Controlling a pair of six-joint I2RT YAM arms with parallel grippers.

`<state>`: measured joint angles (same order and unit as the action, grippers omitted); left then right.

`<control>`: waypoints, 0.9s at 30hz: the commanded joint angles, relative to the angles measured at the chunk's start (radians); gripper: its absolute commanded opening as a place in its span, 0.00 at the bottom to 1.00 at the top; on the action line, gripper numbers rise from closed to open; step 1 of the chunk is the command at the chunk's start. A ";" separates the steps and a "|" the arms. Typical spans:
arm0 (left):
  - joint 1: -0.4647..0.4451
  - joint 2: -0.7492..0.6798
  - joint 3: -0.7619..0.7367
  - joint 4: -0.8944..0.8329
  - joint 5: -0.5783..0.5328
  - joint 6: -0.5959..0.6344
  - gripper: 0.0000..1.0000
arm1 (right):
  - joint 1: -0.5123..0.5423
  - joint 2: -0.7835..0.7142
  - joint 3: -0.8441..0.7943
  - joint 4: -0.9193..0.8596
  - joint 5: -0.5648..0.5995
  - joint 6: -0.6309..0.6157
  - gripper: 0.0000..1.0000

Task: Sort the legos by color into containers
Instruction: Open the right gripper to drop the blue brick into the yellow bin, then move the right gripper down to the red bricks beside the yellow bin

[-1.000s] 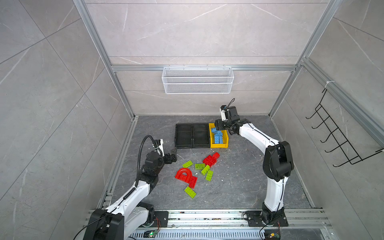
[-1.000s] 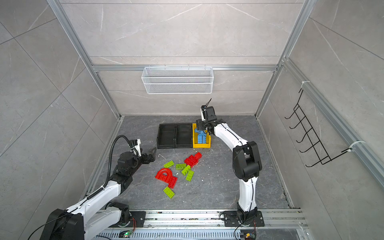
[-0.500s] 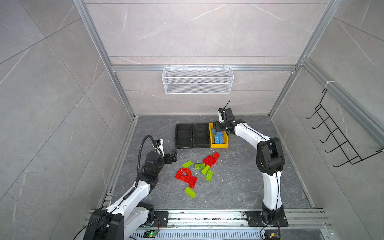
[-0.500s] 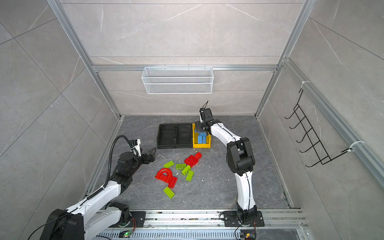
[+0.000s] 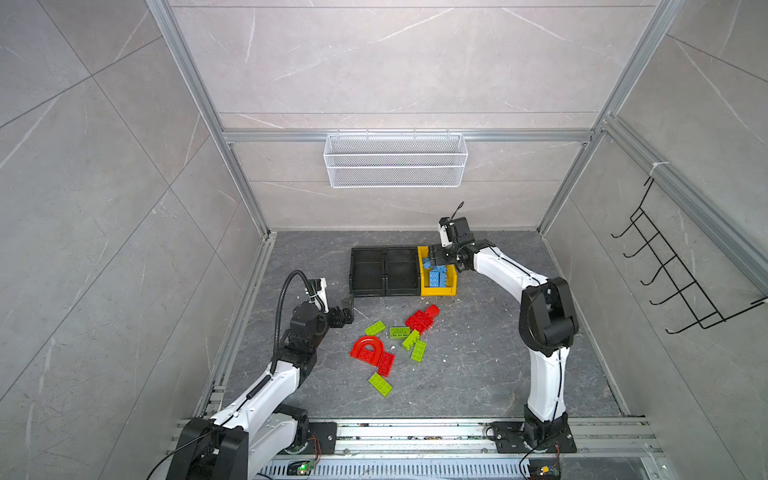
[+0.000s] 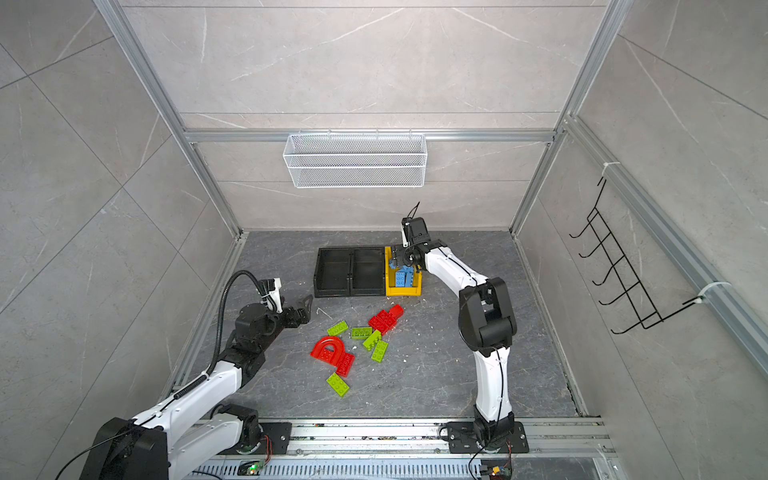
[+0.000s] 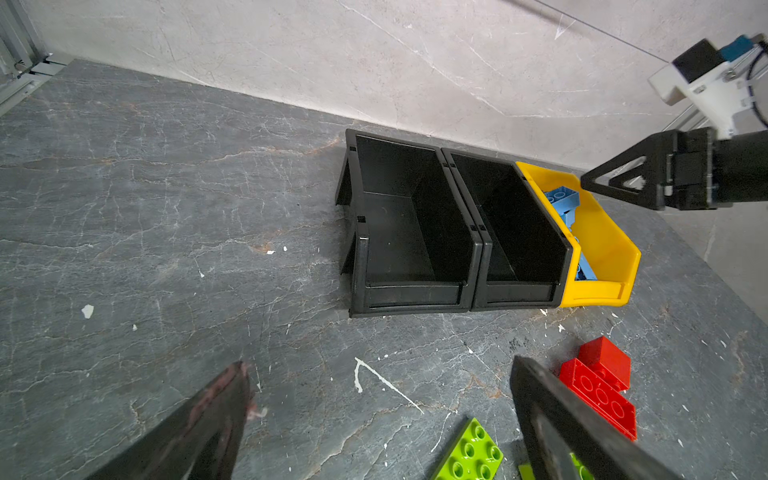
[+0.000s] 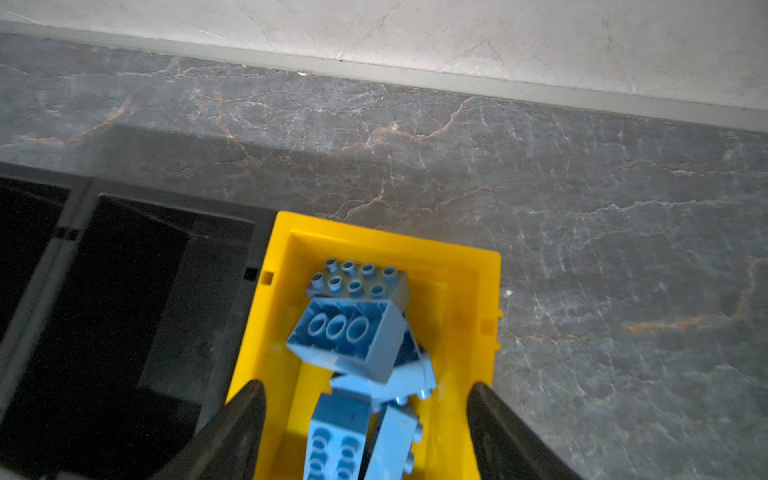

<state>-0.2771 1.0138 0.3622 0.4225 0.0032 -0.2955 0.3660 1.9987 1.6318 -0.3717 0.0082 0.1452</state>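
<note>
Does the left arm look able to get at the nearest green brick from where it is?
Probably yes: the left gripper is open, and the green brick lies flat just ahead of it, with nothing between them.

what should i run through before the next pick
1. Right hand open and empty over the yellow bin: ok.
2. Blue bricks all inside the yellow bin: ok.
3. Both black bins upright and empty: ok.
4. Left hand open and empty, close to the loose bricks: ok.
5. Green bricks and red bricks sorted: not ok, all lie on the table.
6. Red arch loose, not clipped to another brick: cannot tell.
</note>
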 commanded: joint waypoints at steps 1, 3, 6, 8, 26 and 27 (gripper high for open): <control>-0.004 -0.013 0.018 0.028 0.001 0.013 1.00 | 0.002 -0.169 -0.145 0.053 -0.096 0.065 0.76; -0.004 -0.017 0.018 0.027 0.001 0.013 1.00 | 0.007 -0.243 -0.246 0.094 -0.130 0.102 0.76; -0.004 -0.020 0.016 0.027 0.000 0.011 1.00 | 0.019 -0.340 -0.378 0.104 -0.164 0.156 0.75; -0.004 -0.020 0.016 0.029 0.000 0.011 1.00 | 0.034 -0.389 -0.458 0.106 -0.175 0.187 0.74; -0.004 -0.038 0.013 0.022 -0.003 0.015 1.00 | 0.119 -0.365 -0.640 0.165 -0.088 0.213 0.73; -0.004 -0.037 0.014 0.022 -0.003 0.014 0.99 | 0.120 -0.350 -0.629 0.160 -0.090 0.193 0.72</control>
<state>-0.2771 0.9913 0.3622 0.4217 0.0029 -0.2955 0.4797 1.6066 0.9703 -0.2192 -0.1017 0.3733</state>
